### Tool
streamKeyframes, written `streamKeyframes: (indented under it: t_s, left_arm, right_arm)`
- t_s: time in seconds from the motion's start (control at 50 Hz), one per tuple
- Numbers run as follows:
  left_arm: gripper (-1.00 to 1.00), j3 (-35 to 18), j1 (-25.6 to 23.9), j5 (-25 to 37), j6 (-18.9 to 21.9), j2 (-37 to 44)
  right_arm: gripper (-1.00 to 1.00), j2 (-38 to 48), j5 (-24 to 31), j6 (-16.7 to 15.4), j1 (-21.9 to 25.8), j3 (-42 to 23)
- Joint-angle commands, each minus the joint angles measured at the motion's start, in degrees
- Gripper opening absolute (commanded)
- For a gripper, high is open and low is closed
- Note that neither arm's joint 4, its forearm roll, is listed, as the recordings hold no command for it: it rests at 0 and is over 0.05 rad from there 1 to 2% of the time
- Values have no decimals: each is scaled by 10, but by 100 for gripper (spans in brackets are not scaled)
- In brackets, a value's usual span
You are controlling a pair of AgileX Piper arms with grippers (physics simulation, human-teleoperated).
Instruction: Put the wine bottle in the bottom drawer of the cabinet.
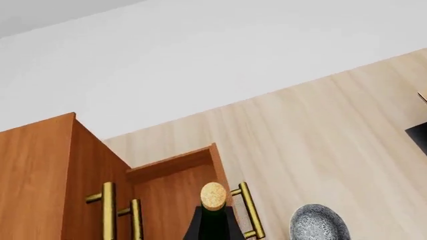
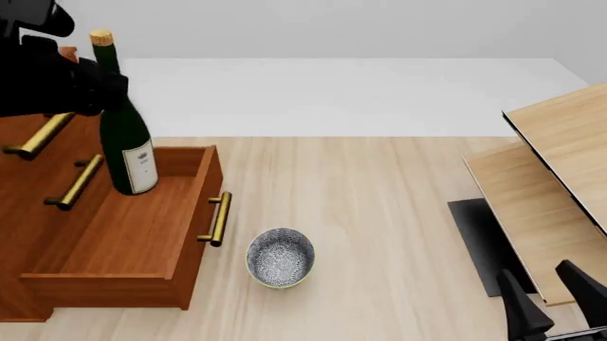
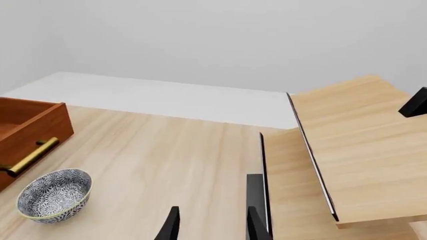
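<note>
Left gripper (image 2: 90,89) is clamped on the upper body of the wine bottle (image 2: 126,135), held nearly upright with a slight lean, its base over or on the floor of the open bottom drawer (image 2: 133,227), not against the cabinet (image 2: 24,206); contact with the floor I can't tell. Risk: letting go while it leans could topple it onto the drawer wall or toward the patterned bowl (image 2: 281,257) on the bench (image 2: 379,213). Right gripper (image 2: 555,302) sits parked, slightly open and empty, well apart.

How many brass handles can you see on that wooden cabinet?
3: one on the pulled-out bottom drawer front, and one on each of the two closed drawer fronts above, at and, partly behind the bottle-holding arm.
</note>
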Motion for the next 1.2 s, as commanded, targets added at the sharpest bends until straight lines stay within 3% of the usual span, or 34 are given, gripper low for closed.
streamKeyframes:
  t_s: [0.02,0.6,1.2]
  left_arm:
    - [-100,19,14,-13,-19,-5]
    - [-100,127,30,-64,-42,-30]
    - [-100,182,43,-93,-62,-51]
  right_arm:
    - [100,2,-2,0,-1,0]
    - [100,0,2,-2,2,0]
    - [100,1,2,-2,4,0]
